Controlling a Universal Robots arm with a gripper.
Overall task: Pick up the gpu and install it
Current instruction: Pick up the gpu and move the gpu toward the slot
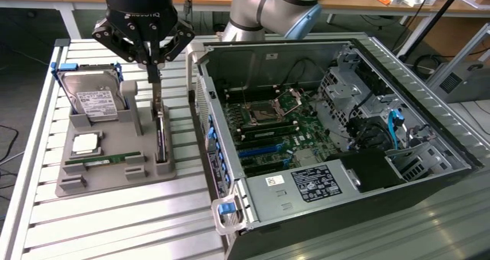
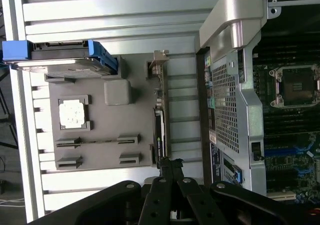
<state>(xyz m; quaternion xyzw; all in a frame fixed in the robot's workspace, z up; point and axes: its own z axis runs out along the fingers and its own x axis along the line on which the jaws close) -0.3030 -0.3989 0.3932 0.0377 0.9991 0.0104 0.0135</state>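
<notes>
Gripper (image 1: 153, 80) upper left of exterior view, fingers (image 1: 152, 70) pressed together, over gpu (image 1: 160, 135) edgewise in tray (image 1: 107, 177), contact unclear, card's top edge plain from wrist.

The gpu (image 1: 160, 135) stands edge-on in the grey holder (image 1: 115, 174), so its face is hidden. The label on the hard drive (image 1: 96, 99) is too small to read. The exterior view's top edge cuts off the arm (image 1: 268, 7).

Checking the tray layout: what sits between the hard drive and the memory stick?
A square silver processor chip lies flat on the gray tray there, plain in the exterior view.
</notes>
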